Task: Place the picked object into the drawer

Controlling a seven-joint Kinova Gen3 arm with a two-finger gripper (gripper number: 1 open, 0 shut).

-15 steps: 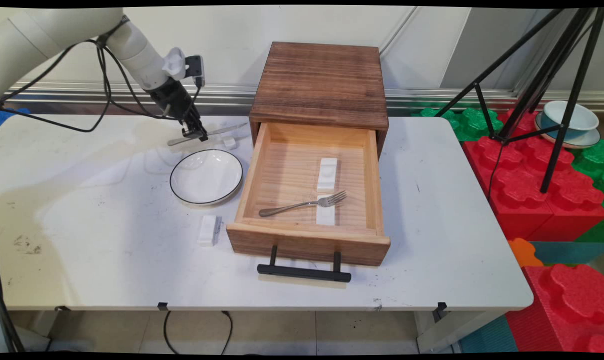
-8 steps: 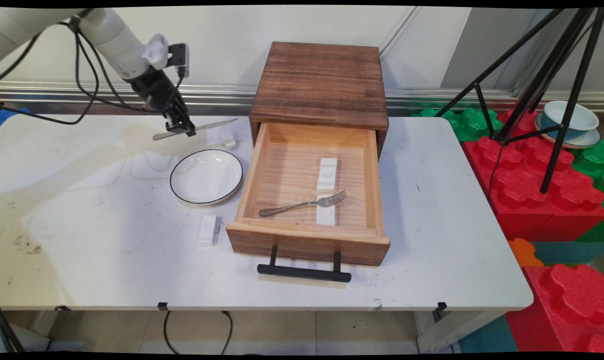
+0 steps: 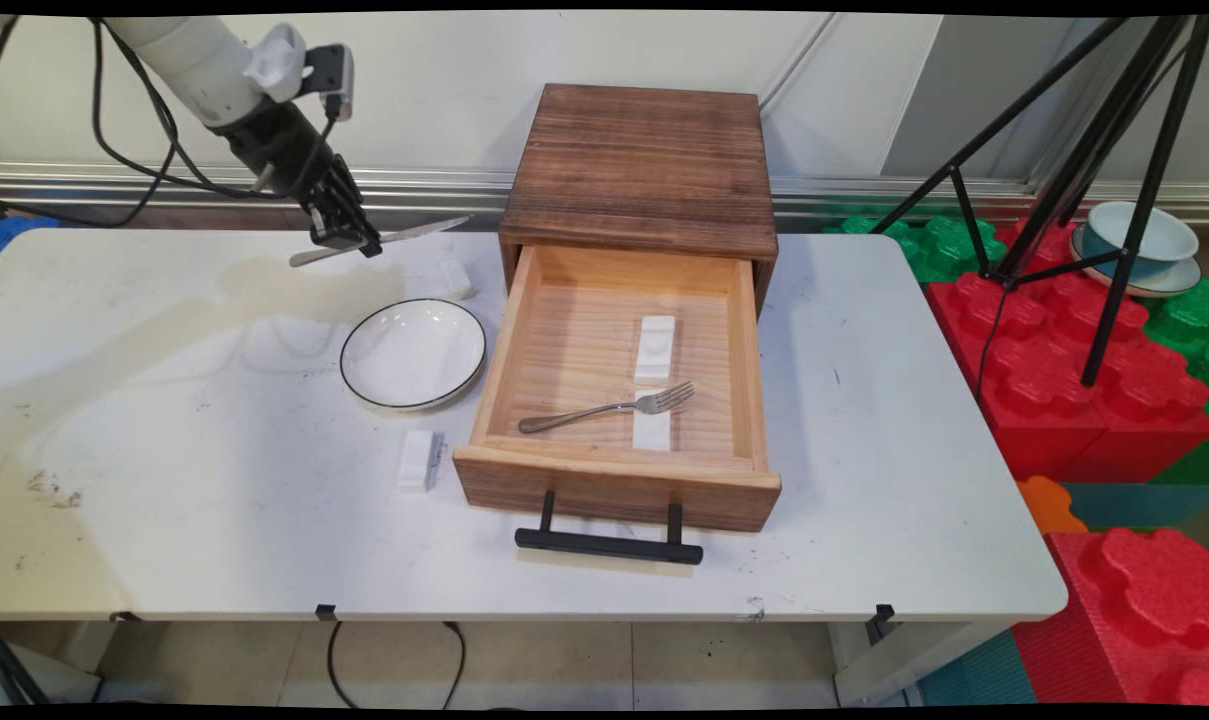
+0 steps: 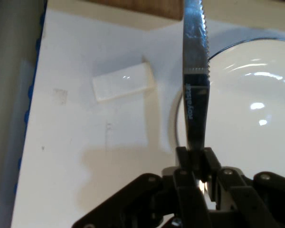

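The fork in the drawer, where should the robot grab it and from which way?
Best by its thin handle, coming straight down from above. The fork lies flat across a white block in the open drawer, so its handle probably sits a little off the drawer floor, and the walls block any sideways reach.
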